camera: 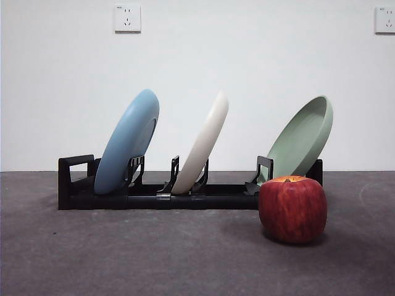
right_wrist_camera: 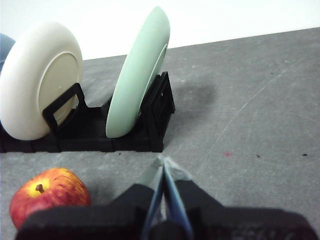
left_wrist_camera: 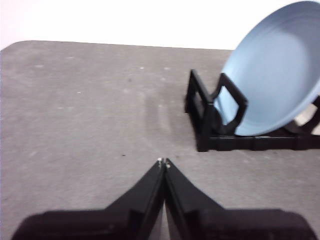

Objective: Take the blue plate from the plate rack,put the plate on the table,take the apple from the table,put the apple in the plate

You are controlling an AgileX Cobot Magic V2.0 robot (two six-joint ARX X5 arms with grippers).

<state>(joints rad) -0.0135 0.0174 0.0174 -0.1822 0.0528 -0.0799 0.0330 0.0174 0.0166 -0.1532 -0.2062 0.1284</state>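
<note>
The blue plate [camera: 128, 142] leans in the left slot of the black plate rack [camera: 148, 196], which lies across the dark grey table [camera: 154, 259]. The red apple [camera: 292, 209] stands on the table in front of the rack's right end. In the left wrist view, my left gripper [left_wrist_camera: 164, 162] is shut and empty, apart from the blue plate [left_wrist_camera: 275, 70] and the rack's looped end [left_wrist_camera: 207, 112]. In the right wrist view, my right gripper [right_wrist_camera: 163, 161] is shut and empty, close to the rack's end [right_wrist_camera: 157, 107], with the apple [right_wrist_camera: 49, 195] off to its side. Neither gripper shows in the front view.
A cream-white plate [camera: 202, 145] leans in the rack's middle slot and a pale green plate [camera: 300, 140] in its right slot. Both show in the right wrist view, cream-white [right_wrist_camera: 40, 85] and green [right_wrist_camera: 137, 75]. A white wall with two sockets stands behind.
</note>
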